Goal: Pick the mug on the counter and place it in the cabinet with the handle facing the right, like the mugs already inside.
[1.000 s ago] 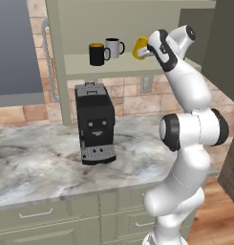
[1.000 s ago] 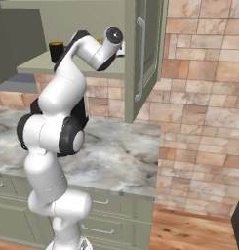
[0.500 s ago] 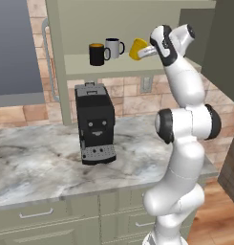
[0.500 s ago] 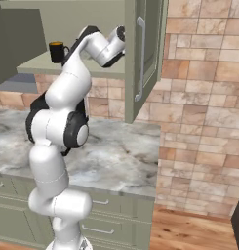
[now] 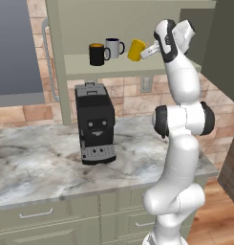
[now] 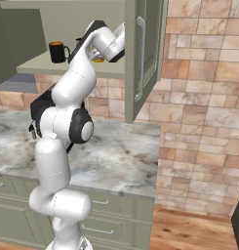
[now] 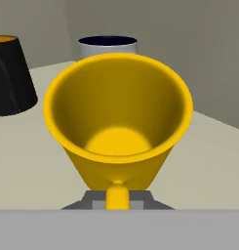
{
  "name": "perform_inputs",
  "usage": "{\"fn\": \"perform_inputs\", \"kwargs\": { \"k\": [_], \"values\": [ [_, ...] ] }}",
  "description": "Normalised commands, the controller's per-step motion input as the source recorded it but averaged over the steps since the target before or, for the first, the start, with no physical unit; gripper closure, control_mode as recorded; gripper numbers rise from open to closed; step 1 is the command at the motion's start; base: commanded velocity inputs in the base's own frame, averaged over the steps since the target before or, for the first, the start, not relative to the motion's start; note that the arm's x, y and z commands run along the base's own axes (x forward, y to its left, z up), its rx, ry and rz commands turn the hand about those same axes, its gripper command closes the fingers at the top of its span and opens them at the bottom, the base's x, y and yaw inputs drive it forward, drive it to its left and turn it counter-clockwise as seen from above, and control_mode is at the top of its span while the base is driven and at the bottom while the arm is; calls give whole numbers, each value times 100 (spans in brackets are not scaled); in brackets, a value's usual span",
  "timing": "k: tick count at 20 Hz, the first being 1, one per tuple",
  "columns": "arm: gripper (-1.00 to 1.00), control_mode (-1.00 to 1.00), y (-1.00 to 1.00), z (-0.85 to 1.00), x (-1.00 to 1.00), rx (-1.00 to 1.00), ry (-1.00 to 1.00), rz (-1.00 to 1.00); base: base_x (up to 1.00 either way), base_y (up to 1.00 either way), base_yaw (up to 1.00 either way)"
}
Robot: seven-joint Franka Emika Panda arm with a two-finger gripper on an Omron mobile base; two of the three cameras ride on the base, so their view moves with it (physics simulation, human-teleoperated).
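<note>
My gripper is shut on the yellow loop handle of the yellow mug. The mug hangs tilted just above the cabinet's shelf board, its mouth turned toward the hand camera. It is close to the right of the grey-white mug, which stands beside the black mug. In the hand view the black mug is at the left and the grey-white mug is behind the yellow one. In the right base view a sliver of yellow mug shows under the hand.
A black coffee machine stands on the marbled counter under the cabinet. The open cabinet door, with its long bar handle, hangs close to the hand's right. A brick wall lies behind.
The arm has straightened upward and carried the yellow mug slightly further in over the shelf, toward the grey-white mug. The grip has stayed shut.
</note>
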Motion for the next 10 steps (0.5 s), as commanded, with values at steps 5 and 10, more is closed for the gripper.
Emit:
{"fn": "perform_inputs", "kwargs": {
  "k": [5,10],
  "values": [
    [100,-100,0,0,12,-8,4,19,0,0,0],
    [100,-100,0,-4,13,-7,2,17,0,0,0]
  ]
}}
